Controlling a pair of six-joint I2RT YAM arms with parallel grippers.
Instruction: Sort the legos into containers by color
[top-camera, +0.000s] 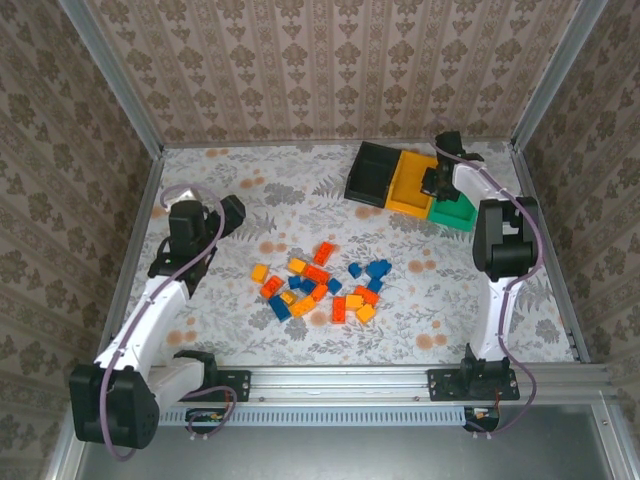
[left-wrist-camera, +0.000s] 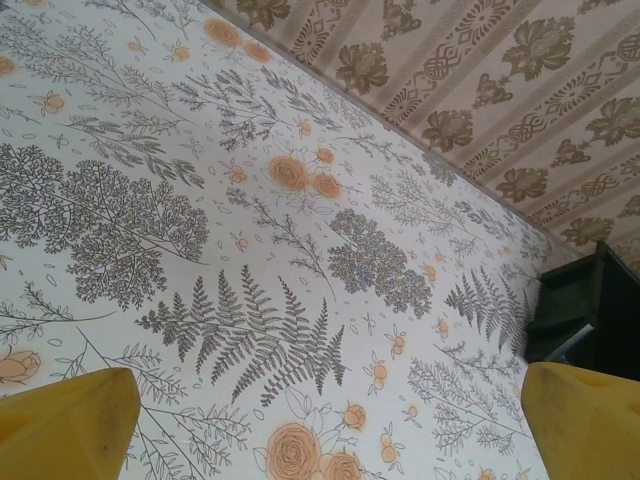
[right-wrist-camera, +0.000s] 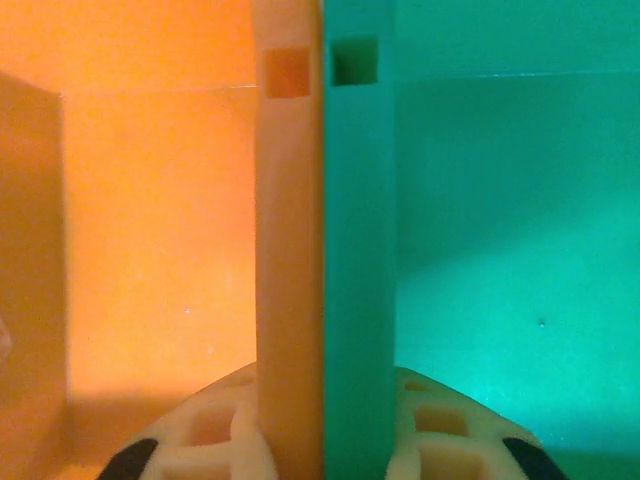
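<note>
The legos (top-camera: 320, 285), several small yellow, orange-red and blue bricks, lie scattered mid-table. The containers stand joined at the back right: black (top-camera: 372, 172), orange-yellow (top-camera: 408, 185), green (top-camera: 455, 212). My right gripper (top-camera: 437, 180) reaches down onto them. In the right wrist view it (right-wrist-camera: 322, 440) is shut on the two adjoining walls, orange-yellow (right-wrist-camera: 288, 250) and green (right-wrist-camera: 358, 250), with one finger inside each bin. My left gripper (top-camera: 232, 210) hovers over bare tablecloth at the left, open, nothing between its yellow fingertips (left-wrist-camera: 65, 420). A corner of the black bin (left-wrist-camera: 590, 310) appears at its right.
A floral cloth (top-camera: 300, 200) covers the table. Patterned walls with metal frame posts enclose it on three sides. A metal rail (top-camera: 350, 385) with both arm bases runs along the near edge.
</note>
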